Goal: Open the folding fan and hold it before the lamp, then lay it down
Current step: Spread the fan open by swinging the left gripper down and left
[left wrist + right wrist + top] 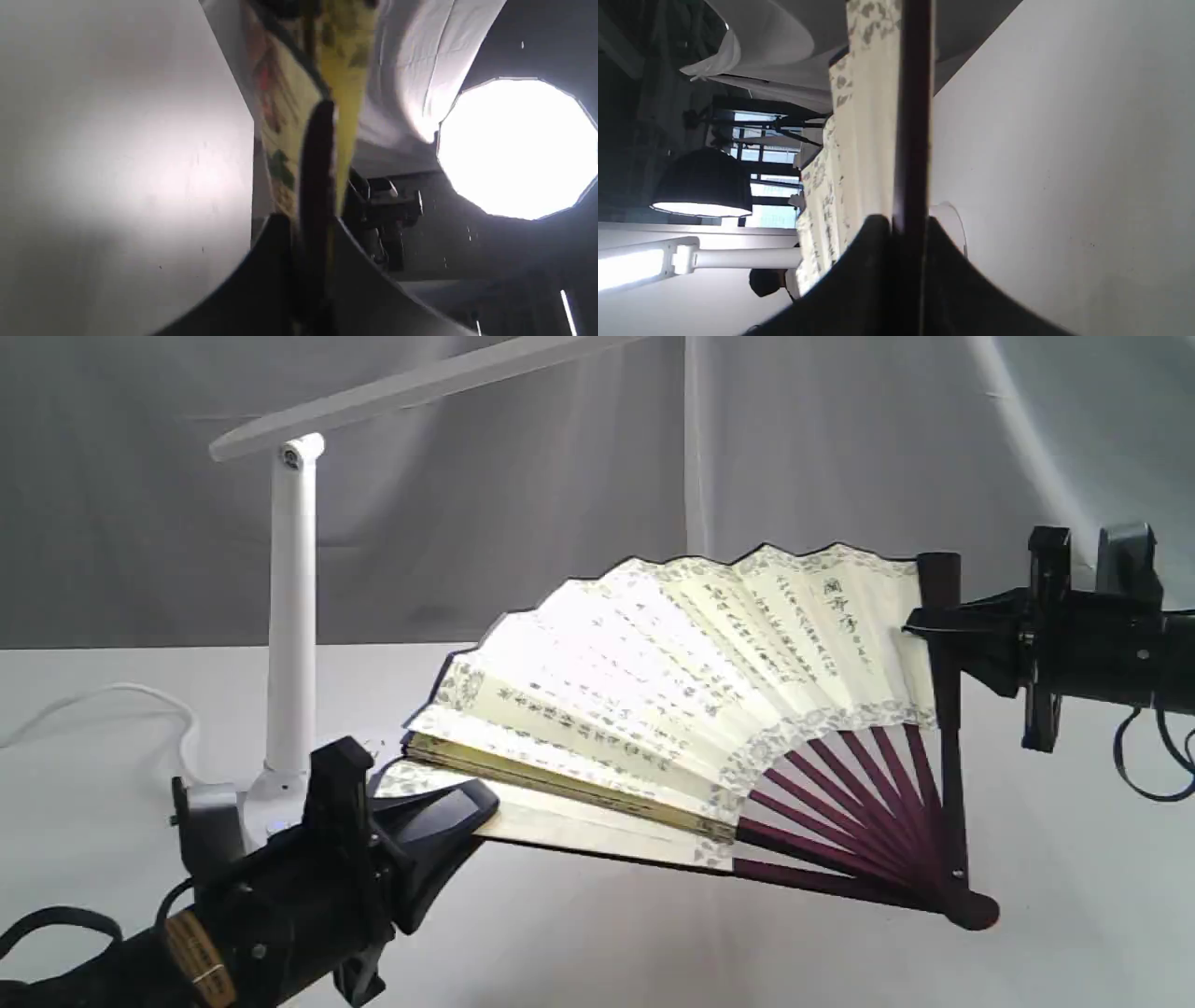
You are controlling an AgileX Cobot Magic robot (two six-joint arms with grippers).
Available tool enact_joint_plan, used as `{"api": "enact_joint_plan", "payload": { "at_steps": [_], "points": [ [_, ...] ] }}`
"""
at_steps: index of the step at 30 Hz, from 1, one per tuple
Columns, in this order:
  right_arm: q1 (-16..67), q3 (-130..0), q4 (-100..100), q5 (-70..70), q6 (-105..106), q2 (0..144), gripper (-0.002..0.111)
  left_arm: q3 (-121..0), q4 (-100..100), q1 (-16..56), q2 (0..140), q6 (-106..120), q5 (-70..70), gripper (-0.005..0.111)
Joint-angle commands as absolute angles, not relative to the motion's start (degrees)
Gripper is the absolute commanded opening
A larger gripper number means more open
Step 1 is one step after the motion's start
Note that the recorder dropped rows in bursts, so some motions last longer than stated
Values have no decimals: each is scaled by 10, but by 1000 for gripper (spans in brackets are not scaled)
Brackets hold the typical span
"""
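**A:** Where is the large folding fan, the cream paper one with black calligraphy, a grey floral border and dark maroon wooden ribs?

**B:** In the middle of the scene, held up over the white table between the two arms. It is spread roughly a third of the way round, with the calligraphy face turned to the near side. The pivot sits low on the right, close to the table. I cannot tell whether it touches.

**A:** And the grippers?

**B:** The black left gripper comes in from the near left. Its fingers are clamped on the lower guard, out at the leaf's end. Several pleats lie bunched in a stack just above that guard. The black right gripper reaches in from the right, its fingers pinched on the upright maroon guard near its top.

**A:** The lamp?

**B:** The white desk lamp with the tall round post stands at the far left, behind the left gripper and just beside the fan's left edge. Its long flat head slants up to the right above the fan, and the right wrist view shows it lit. A white cable curls on the table at the far left.
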State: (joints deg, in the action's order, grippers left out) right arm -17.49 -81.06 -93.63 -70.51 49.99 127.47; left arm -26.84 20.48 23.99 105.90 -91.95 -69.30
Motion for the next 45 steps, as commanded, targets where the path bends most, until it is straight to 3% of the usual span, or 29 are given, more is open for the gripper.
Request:
{"api": "enact_joint_plan", "payload": {
  "at_steps": [1,28,45],
  "points": [
    [-194,-808,-926,-700,523,1272,0,-234,129,240,1028,-898,-700,0],
    [-250,-808,-938,-700,524,1272,0,-170,57,245,993,-918,-700,0],
    [-267,-808,-916,-700,522,1272,0,-170,-206,431,993,-907,-700,0]
  ]
}}
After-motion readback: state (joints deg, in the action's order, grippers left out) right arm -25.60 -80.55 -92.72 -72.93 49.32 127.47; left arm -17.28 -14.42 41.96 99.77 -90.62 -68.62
